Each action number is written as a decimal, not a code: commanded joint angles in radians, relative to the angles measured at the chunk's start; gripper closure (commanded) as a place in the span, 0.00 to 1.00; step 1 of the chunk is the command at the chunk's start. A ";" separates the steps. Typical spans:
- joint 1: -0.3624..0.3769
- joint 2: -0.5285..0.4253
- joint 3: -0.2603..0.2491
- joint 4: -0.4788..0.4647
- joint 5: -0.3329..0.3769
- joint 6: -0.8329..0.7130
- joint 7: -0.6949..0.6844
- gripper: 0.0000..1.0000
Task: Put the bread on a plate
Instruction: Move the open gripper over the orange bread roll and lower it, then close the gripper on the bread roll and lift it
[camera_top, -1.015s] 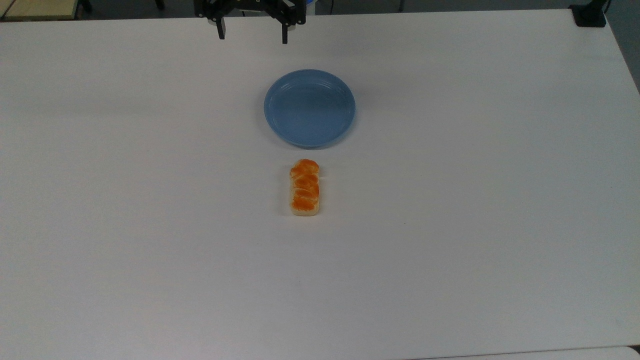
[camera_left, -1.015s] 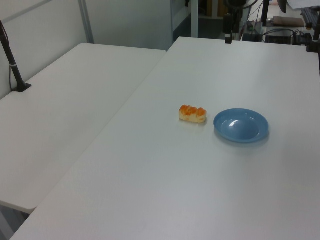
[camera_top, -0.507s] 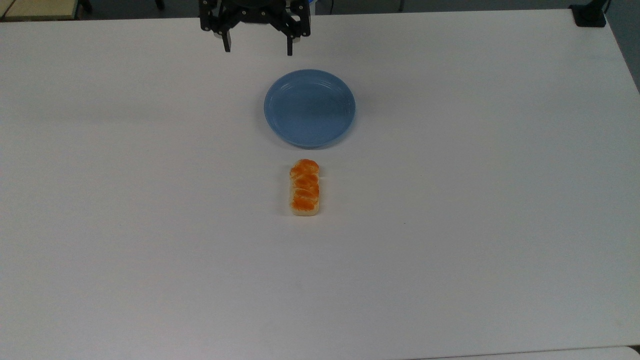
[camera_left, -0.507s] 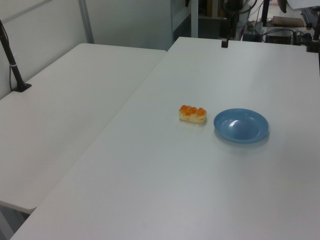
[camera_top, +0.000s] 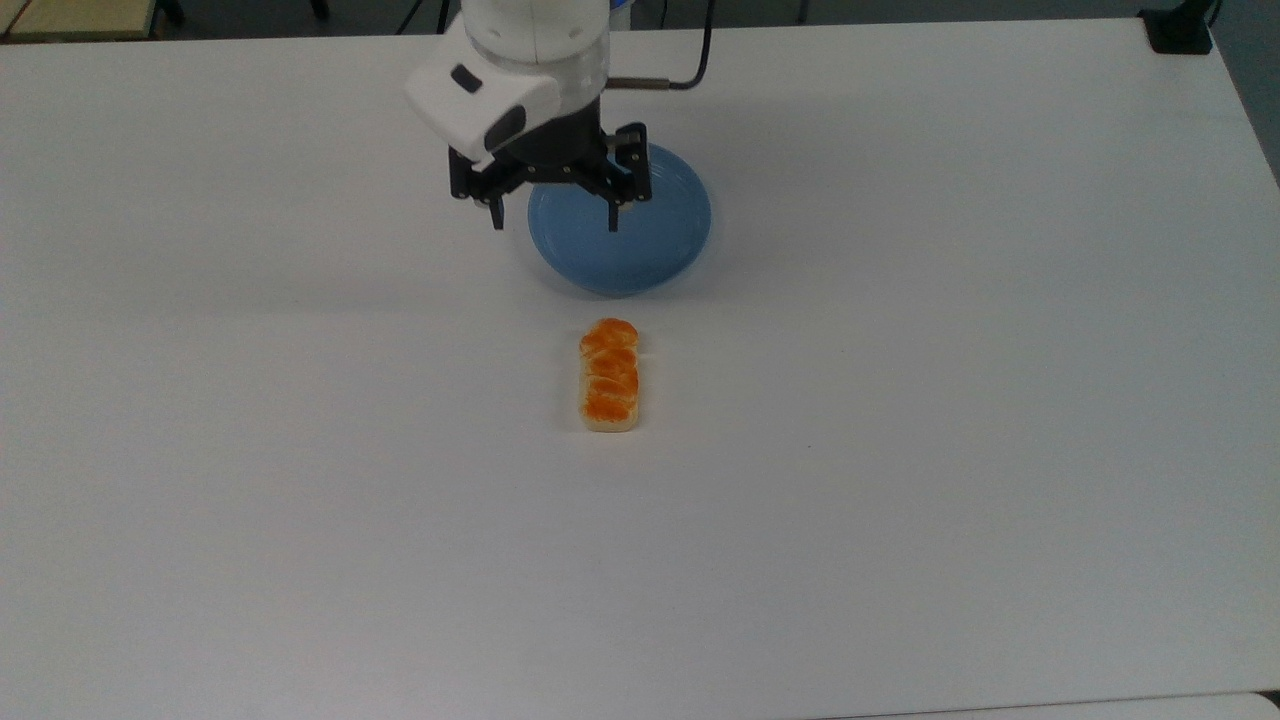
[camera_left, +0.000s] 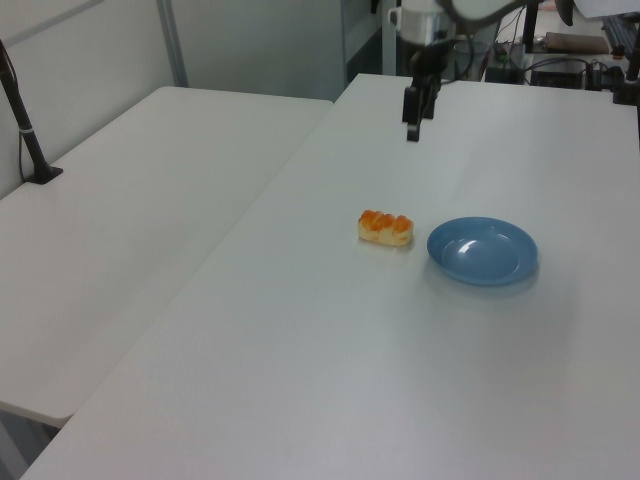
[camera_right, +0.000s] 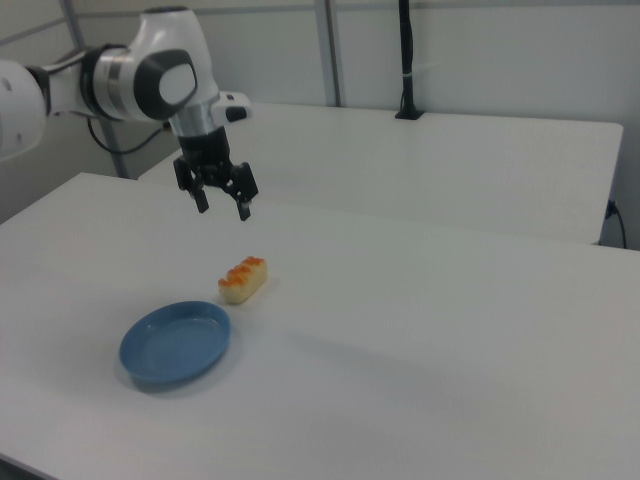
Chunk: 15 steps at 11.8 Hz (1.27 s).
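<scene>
Gripper (camera_top: 555, 220) moved in from bench's far edge within last second, now high over plate (camera_top: 655, 245) in top view. Jaws wide open, empty. Bread (camera_top: 610, 376) unmoved on bench (camera_top: 950, 420), just beside plate, not on it. Approach phase; descent and grasp not yet done.

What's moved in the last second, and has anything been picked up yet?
The tool has travelled from the table's far edge toward the bread, now open in the air over the plate's rim in the top view. Nothing grasped. Bread and plate unmoved.
</scene>
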<state>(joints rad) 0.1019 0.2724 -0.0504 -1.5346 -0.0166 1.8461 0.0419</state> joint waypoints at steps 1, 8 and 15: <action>0.041 0.106 -0.006 -0.002 -0.002 0.125 0.054 0.00; 0.068 0.278 -0.006 -0.004 -0.036 0.286 0.064 0.00; 0.085 0.323 -0.005 -0.010 -0.029 0.323 0.102 0.49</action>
<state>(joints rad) 0.1706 0.6024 -0.0499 -1.5352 -0.0326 2.1469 0.1090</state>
